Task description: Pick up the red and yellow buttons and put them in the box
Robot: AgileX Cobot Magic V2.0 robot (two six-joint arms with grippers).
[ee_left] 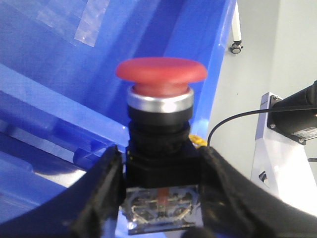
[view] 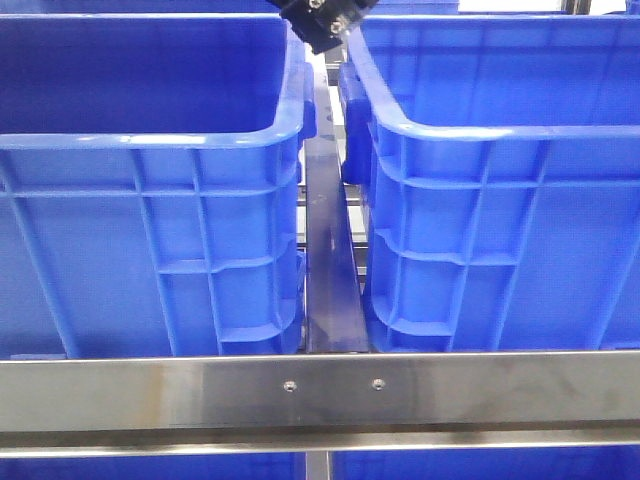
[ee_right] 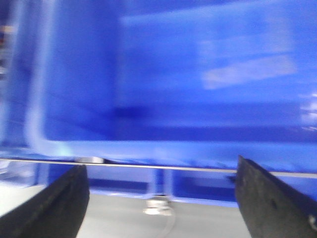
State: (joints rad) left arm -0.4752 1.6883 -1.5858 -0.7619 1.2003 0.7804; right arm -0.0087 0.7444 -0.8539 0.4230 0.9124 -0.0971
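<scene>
A red button (ee_left: 161, 74) with a mushroom cap, silver collar and black body stands upright between the fingers of my left gripper (ee_left: 161, 166), which is shut on the body. Blue box wall (ee_left: 74, 74) fills the view behind it. A small yellow bit (ee_left: 197, 141) peeks out behind the body; I cannot tell whether it is the yellow button. My right gripper (ee_right: 163, 198) is open and empty in a blurred view, facing a blue box (ee_right: 173, 99). The front view shows two like boxes, left (view: 150, 150) and right (view: 500, 150), with a black gripper part (view: 325, 22) above their gap.
A steel rail (view: 320, 390) runs across the front below the crates. A dark metal bar (view: 330, 270) lies in the narrow gap between them. Beside the left gripper stand a white frame (ee_left: 277, 144), a black cable (ee_left: 233, 119) and a caster wheel (ee_left: 237, 48).
</scene>
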